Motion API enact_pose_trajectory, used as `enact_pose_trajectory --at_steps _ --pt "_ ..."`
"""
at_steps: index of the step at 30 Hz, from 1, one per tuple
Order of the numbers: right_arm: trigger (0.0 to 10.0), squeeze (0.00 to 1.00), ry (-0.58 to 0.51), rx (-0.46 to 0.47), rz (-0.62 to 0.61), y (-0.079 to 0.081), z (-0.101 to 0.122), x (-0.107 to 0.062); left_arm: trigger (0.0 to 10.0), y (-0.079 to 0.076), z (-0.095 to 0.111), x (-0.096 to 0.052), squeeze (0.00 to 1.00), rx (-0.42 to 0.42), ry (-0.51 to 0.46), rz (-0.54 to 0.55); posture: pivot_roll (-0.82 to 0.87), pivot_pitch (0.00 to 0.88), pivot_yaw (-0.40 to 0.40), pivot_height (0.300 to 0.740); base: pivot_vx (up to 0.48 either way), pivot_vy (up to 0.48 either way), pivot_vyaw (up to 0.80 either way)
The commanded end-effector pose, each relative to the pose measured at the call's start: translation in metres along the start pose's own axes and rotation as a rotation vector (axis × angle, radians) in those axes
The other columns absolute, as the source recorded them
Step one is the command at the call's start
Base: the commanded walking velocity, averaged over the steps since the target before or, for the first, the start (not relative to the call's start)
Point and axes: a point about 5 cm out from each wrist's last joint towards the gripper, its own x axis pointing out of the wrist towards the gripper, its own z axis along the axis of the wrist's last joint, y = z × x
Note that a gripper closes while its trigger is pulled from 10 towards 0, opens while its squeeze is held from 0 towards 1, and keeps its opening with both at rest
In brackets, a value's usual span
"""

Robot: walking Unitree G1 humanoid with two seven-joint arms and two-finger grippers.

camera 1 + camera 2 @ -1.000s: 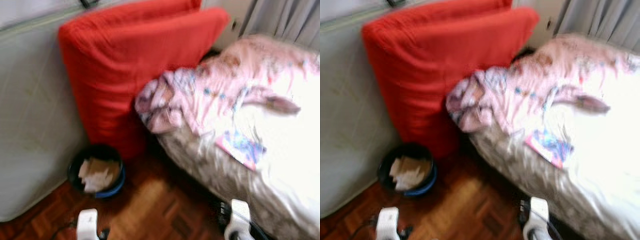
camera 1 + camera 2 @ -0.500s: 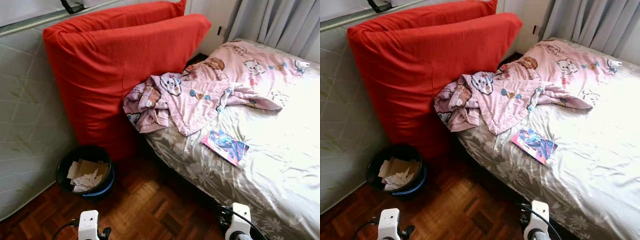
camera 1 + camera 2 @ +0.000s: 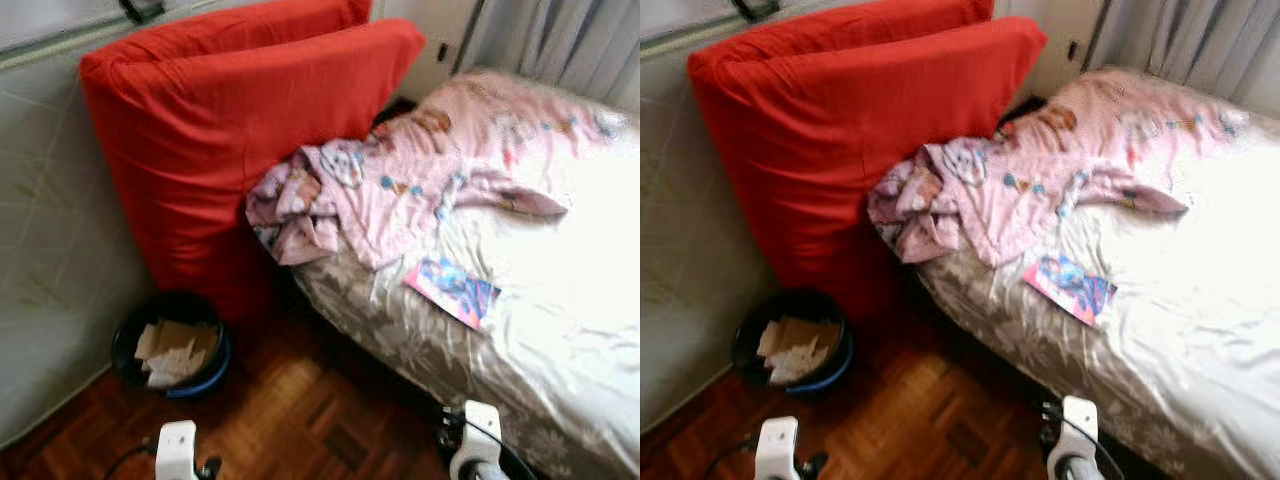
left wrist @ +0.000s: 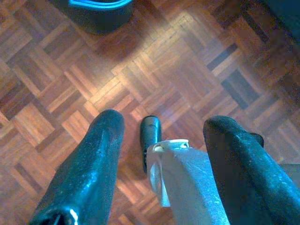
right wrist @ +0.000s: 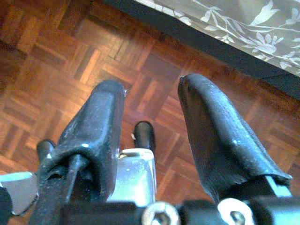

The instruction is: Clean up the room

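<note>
No readable text; colourful booklet [image 3: 452,289] on bed [image 3: 560,330] too blurred.

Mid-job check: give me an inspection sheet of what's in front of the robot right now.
Surface: parquet floor; bed on the right.
Job's things: crumpled pink blanket at the bed's near corner; colourful booklet lying flat on the sheet.
Clutter: black bin holding paper scraps.
Grippers: left gripper and right gripper open, empty, hanging over the floor.
Cables: black leads at both wrists.
Surroundings: red cushions upright against a pale mattress; grey curtains.
</note>
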Motion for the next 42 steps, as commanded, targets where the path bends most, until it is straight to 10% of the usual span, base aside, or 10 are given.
enact_pose_trajectory --at_steps 1,42 --pt "10.0 0.00 0.037 -0.063 0.012 -0.0104 0.0348 0.0066 10.0 -0.0038 0.0181 0.0071 0.00 0.074 0.042 -0.012 0.06 0.000 -0.021 0.740 0.000 0.000 -0.78" --pt "10.0 0.00 0.015 -0.019 0.001 -0.0098 0.0388 0.0072 10.0 -0.0041 0.0211 0.0079 0.00 0.049 0.032 -0.002 0.06 0.025 -0.027 0.740 0.222 0.000 -0.17"
